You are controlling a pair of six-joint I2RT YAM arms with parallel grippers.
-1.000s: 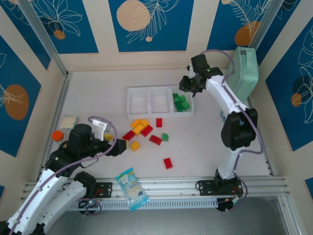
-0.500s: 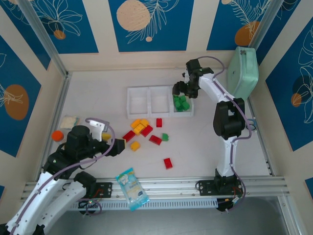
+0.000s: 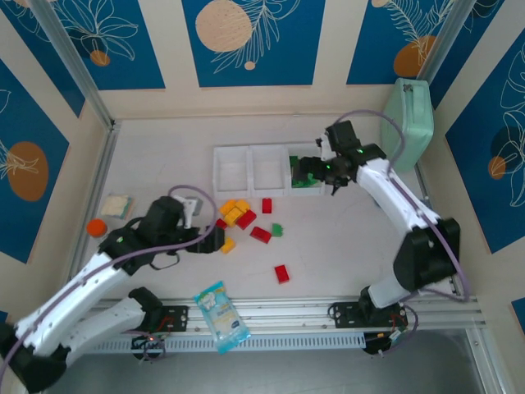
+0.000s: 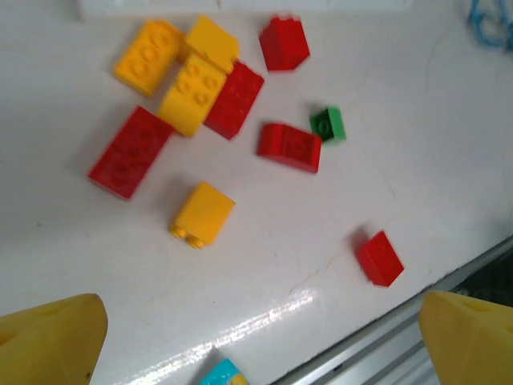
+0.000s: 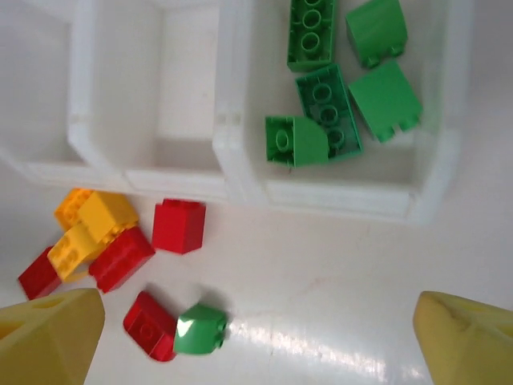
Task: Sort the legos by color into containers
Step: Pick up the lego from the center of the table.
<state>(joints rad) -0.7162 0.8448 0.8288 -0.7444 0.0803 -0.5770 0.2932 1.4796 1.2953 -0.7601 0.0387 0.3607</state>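
Observation:
The white three-compartment tray (image 3: 216,168) lies mid-table; its right compartment holds several green bricks (image 5: 329,104), the other two look empty. Loose on the table in front of the tray lie yellow bricks (image 3: 234,212), red ones (image 3: 261,235) and a single green brick (image 3: 277,230). My left gripper (image 3: 215,240) hovers open beside a lone yellow brick (image 4: 201,215), its yellow fingers (image 4: 48,337) wide apart and holding nothing. A red brick (image 4: 379,258) lies apart toward the front. My right gripper (image 3: 316,171) hangs open over the tray's right front edge, above the green bricks inside.
A mint-green lidded case (image 3: 413,119) leans at the back right wall. A blue snack packet (image 3: 220,316) lies at the front rail. An orange-capped bottle (image 3: 97,227) and a pale pad (image 3: 116,204) sit at the left. Walls enclose the table.
My right arm has swung from behind the tray to over its right front edge. My left gripper has turned a little beside the loose bricks.

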